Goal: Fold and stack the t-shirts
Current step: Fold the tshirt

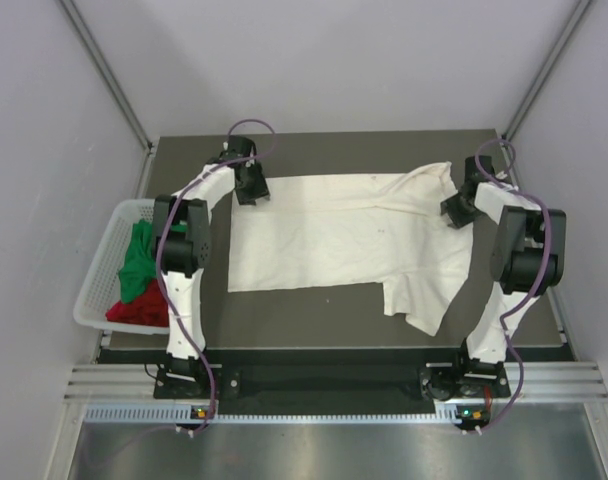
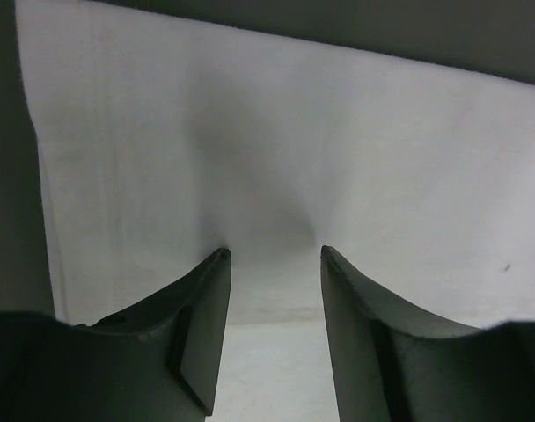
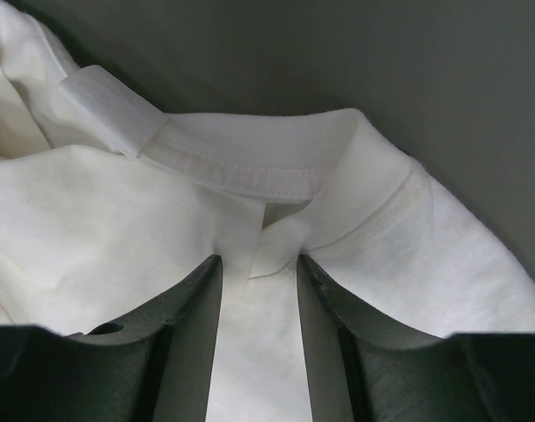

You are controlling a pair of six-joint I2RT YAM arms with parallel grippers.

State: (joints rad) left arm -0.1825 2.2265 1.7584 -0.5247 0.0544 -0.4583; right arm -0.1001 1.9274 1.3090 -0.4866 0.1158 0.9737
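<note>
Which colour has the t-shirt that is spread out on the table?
The t-shirt is cream-white, best seen in the top external view.

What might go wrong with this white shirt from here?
The right gripper straddles a thin fold by the collar of the cream-white t-shirt; it may slip free when lifted. The cloth near it is rumpled, so folding could lock in creases. The left gripper looks open, so its corner might lag.

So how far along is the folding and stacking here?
Nothing folded or stacked yet. In hand: the cream-white t-shirt lies spread on the table, left gripper at its hem corner, right gripper open over cloth by the collar. Left: the green t-shirt and red t-shirt, bunched in the basket.
</note>
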